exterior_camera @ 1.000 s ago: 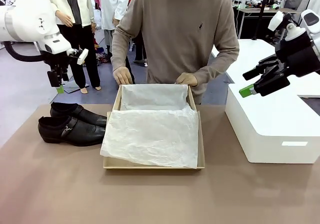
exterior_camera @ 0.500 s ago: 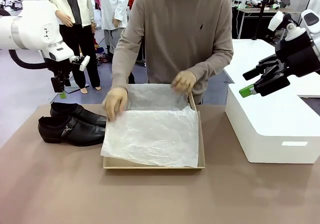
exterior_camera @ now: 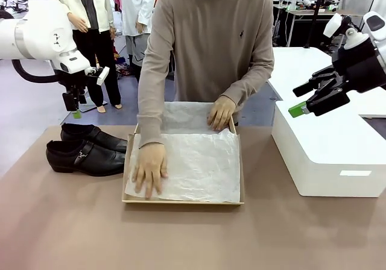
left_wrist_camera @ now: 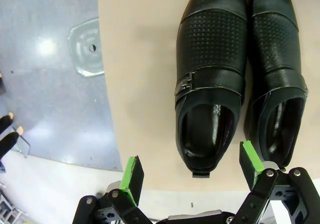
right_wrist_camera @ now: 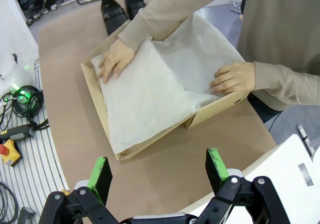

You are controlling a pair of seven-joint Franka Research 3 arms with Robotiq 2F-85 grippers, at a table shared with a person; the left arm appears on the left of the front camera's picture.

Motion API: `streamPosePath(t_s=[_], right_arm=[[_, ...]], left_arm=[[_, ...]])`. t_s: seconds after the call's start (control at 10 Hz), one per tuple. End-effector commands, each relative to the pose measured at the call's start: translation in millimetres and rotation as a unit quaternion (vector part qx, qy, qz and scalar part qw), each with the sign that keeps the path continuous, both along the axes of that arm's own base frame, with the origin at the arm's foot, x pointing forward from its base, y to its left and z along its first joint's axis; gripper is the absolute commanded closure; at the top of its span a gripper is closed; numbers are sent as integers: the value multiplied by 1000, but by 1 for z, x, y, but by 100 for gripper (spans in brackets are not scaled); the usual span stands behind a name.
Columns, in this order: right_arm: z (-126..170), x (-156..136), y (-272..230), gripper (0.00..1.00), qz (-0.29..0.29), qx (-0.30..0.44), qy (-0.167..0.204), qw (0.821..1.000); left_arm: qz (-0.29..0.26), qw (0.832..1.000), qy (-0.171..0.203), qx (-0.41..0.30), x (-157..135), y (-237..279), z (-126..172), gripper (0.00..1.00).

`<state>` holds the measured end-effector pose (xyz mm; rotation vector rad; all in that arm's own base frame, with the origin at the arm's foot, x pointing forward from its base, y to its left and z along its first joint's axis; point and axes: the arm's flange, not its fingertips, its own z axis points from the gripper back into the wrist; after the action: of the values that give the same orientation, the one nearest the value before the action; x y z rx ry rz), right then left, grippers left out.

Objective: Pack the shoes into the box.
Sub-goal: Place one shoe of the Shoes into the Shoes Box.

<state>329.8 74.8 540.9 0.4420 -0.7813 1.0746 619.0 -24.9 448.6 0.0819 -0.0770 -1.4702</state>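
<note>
Shoes (exterior_camera: 87, 149) lie side by side on the counter (exterior_camera: 193, 240), just left of the box (exterior_camera: 242, 173), exactly where they were a second ago; neither is packed. What has changed is the person's part. Both hands were at the far rim of the box, and now one hand (exterior_camera: 149, 170) has come down flat on the tissue paper (exterior_camera: 199, 167) at the near corner on the shoes' side, while the other hand (exterior_camera: 221, 112) rests at the far edge. The paper looks flatter, so the lining seems to be in preparation.

The left claw (exterior_camera: 73, 107) hangs spread and empty above the shoes, its arm little moved. The right claw (exterior_camera: 300, 99) is unmoved, spread and empty over the white block (exterior_camera: 325, 155). Judging by this, any pickup should wait until the hands leave the box.
</note>
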Motion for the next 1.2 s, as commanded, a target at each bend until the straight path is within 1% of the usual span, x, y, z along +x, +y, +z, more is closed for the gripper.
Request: streamPosePath(t_s=[0.0,0.2,0.6,0.9,1.1], right_arm=[[0,4,-1,0,14,8,-9,1000],[0,4,-1,0,14,8,-9,1000],[0,4,-1,0,14,8,-9,1000],[0,4,-1,0,14,8,-9,1000],[0,4,-1,0,14,8,-9,1000]], left_arm=[[0,1000,0,0,0,0,0,0],[14,1000,9,-2,14,7,-1,0],[27,1000,4,6,39,16,-10,0],[32,999,7,3,53,20,-26,0],[20,1000,5,9,60,23,-38,0]])
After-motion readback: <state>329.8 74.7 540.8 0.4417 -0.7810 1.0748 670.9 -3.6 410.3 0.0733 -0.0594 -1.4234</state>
